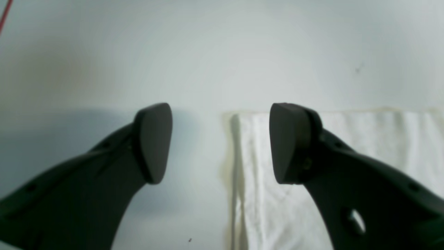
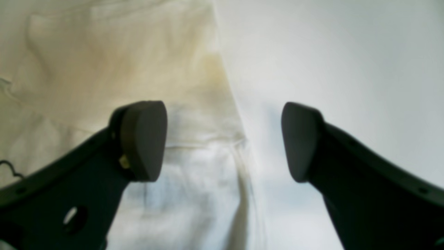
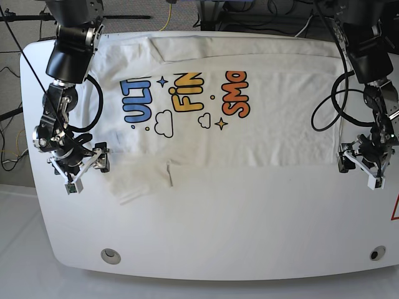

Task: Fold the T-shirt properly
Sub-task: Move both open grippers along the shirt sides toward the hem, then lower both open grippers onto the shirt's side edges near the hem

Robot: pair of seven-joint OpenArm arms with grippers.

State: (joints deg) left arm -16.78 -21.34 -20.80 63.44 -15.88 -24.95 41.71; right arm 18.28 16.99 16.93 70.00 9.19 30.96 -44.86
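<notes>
1. T-shirt: white, spread flat across the far half of the white table, from roughly 9 o'clock to 3 o'clock of the tabletop, printed side up.
2. Print on it: blue "ULT" letters at about 10 o'clock of the cloth, yellow "FIN" near the middle, orange "SMO" just right of that, with white clouds and small stars below.
3. Near edge of the cloth running straight across at mid-table; a folded sleeve poking out toward 7 o'clock, slightly wrinkled.
4. In the left wrist view: T-shirt filling the lower right, its corner edge lying between the two fingers, bare table elsewhere.
5. In the right wrist view: T-shirt covering the left half, blurred, its edge running down between the fingers, with a hem seam crossing it.
6. Left gripper: at the 3 o'clock edge of the shirt, just beside the cloth's near right corner, jaws part open, nothing between them.
7. Right gripper: at the 9 o'clock side, just beside the sleeve, jaws spread wide, gripping nothing.
8. Round grommets set in the table's near corners, at about 7 and 5 o'clock.
9. Cables and stands past the far edge, toward 12 o'clock.
</notes>
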